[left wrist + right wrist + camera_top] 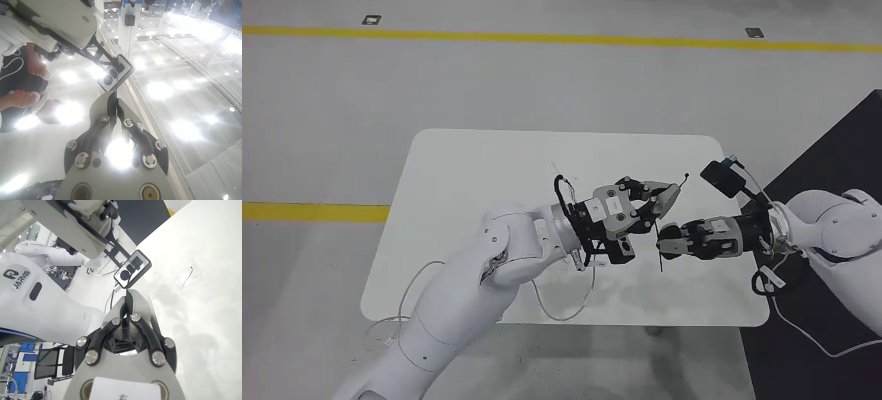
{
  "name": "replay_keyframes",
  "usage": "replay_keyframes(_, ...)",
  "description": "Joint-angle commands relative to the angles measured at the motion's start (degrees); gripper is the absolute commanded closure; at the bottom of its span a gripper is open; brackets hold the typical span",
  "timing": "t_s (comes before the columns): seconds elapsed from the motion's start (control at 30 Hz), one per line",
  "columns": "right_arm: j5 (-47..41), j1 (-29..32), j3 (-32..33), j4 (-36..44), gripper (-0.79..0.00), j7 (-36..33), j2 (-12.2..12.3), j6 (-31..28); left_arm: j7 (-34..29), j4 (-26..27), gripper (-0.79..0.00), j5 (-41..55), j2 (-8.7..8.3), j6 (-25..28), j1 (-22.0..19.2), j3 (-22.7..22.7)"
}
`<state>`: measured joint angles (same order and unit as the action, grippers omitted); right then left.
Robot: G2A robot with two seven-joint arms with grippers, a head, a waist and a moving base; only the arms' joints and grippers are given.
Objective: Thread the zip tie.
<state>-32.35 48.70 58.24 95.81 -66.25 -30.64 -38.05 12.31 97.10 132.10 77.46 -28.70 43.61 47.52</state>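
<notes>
Left gripper [115,95] and right gripper [128,294] both clench the zip tie [117,87]; misalignment between them could buckle it or pull it loose.

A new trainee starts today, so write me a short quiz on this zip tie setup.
1. True or false: the left gripper is open.
2. Where do the two grippers sit? A: tips close together above the table. B: at opposite ends of the table. C: lying flat on the table.
3. Fill in: the zip tie is ___ in colour.
Key: 1 false, it is shut on the zip tie, and so is the right gripper. 2 A. 3 black.
</notes>
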Motion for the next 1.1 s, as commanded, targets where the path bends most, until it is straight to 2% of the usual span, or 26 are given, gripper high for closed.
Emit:
replay_keyframes(0.0,-0.1,-0.3,-0.6,-0.1,0.0,0.1,0.1,-0.1,-0.4,0.7,0.0,0.0,-0.07,0.3,1.3,0.5)
replay_keyframes(0.5,2.3,-0.7,-3.5,-0.5,0.0,3.6,1.6,-3.6,5.0,4.5,0.0,0.3,-0.4,1.5,6.6,3.7)
replay_keyframes(1.07,3.2,-2.1,-6.3,0.3,0.0,6.2,3.6,-6.2,7.6,4.3,0.0,0.4,0.12,0.9,7.0,4.3)
